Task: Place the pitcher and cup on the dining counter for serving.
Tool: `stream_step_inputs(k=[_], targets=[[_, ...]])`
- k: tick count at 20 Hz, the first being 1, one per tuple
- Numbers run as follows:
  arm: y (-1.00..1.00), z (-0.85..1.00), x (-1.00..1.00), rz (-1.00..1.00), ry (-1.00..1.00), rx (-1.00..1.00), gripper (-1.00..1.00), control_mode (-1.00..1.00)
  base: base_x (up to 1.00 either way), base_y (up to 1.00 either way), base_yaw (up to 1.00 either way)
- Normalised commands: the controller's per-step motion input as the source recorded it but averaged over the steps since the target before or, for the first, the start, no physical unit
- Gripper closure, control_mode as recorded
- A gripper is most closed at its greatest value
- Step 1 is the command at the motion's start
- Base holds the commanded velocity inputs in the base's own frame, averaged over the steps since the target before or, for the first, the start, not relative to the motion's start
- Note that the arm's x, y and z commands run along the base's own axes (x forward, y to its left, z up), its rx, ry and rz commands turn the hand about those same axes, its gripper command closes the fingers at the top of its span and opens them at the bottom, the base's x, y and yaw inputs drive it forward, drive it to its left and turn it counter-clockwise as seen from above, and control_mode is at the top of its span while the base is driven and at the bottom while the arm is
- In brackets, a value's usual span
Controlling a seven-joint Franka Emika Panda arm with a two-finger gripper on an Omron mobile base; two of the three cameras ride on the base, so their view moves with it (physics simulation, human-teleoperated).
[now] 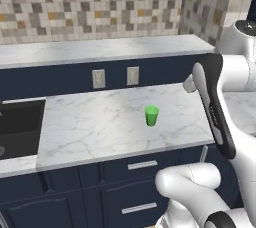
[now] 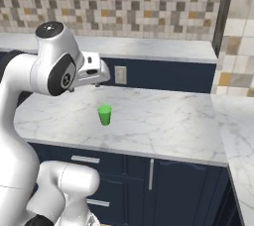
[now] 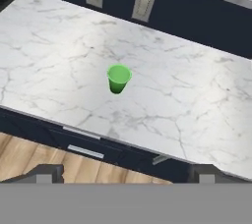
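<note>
The cup [image 1: 151, 116] stands upright on the marble surface [image 1: 100, 122], roughly midway between its front edge and the dark back panel, with bare marble all around it. In the hand view the cup [image 3: 118, 78] sits near the centre of the picture, well apart from the gripper [image 3: 125, 173], whose two dark fingertips [image 3: 47, 173] show at the bottom corners over the surface's front edge, the drawer fronts and the wooden floor [image 3: 29, 159]. The gripper is up above the surface, looking down at the cup from the front. Its fingers stand wide apart and hold nothing; nothing touches them.

In the right base view the cup [image 2: 104, 115] is below and slightly right of the arm's white hand. Two pale wall sockets [image 1: 98, 78] are set in the navy panel behind the surface, and a black sink [image 1: 20, 127] lies at its left end. No writing or label is readable anywhere on the cup or the sockets.
</note>
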Motion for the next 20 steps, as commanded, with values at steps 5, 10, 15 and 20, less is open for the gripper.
stream_step_inputs(k=[5,10,15,20], targets=[[0.32,-0.40,0.00,0.00,0.06,0.00,-1.00,-1.00,0.00,0.00,0.00],[0.42,-0.53,0.07,0.00,0.08,0.00,-1.00,-1.00,0.00,0.00,0.00],[0.27,-0.74,0.37,0.00,0.15,0.05,-1.00,-1.00,0.00,0.00,0.00],[0.07,-0.70,0.55,-0.01,0.15,0.11,-1.00,-1.00,0.00,0.00,0.00]])
